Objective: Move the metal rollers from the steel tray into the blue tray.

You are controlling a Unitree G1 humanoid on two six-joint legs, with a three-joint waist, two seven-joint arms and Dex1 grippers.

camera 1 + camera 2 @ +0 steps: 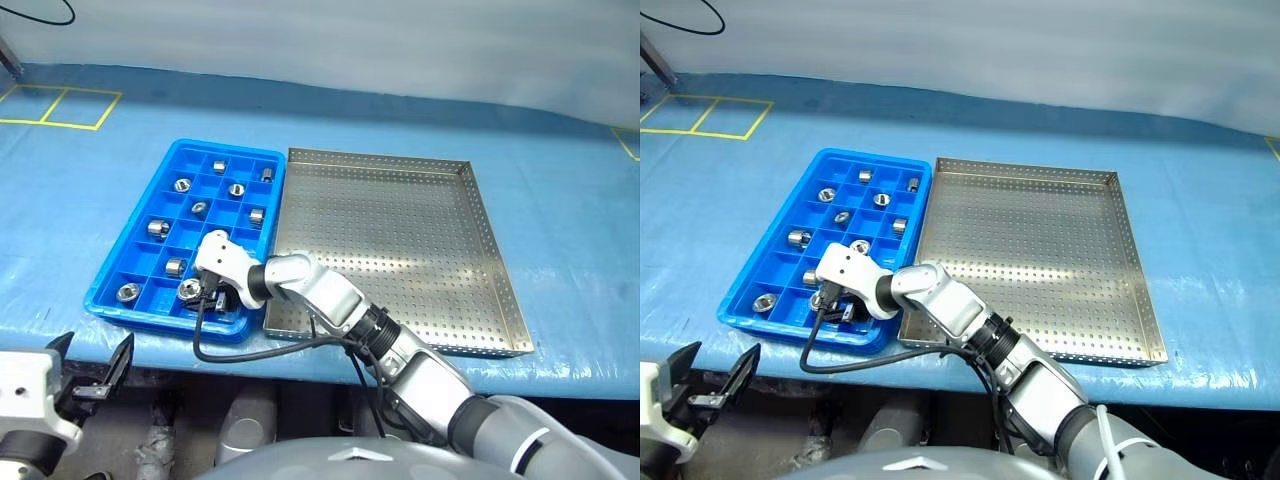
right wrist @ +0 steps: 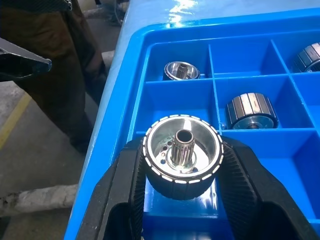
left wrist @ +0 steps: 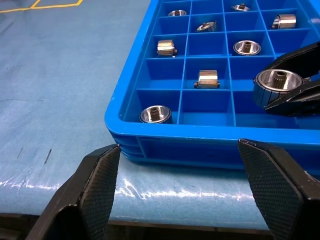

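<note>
We find the right claw [image 2: 182, 200] clamped on one roller [image 2: 183, 156], its two fingers pressed to the roller's sides, the hollow face turned up toward the wrist. Claw and roller hang over the near row of the blue tray [image 1: 170, 165], above a compartment at the front edge. Beyond the claw, other rollers [image 1: 157, 228] sit one to a compartment, some upright and some on their sides; one [image 3: 155, 114] occupies the near corner compartment to the claw's left, and another [image 2: 250, 112] lies on its side in the compartment just past the claw. The steel tray [image 1: 480, 215] lies to the right of the claw, edge to edge with the blue tray, and we see no rollers on its perforated floor. The left claw [image 1: 92, 370] stands with fingers wide apart and nothing between them, off the worktop's [image 1: 80, 180] near edge, facing the tray's front wall.
</note>
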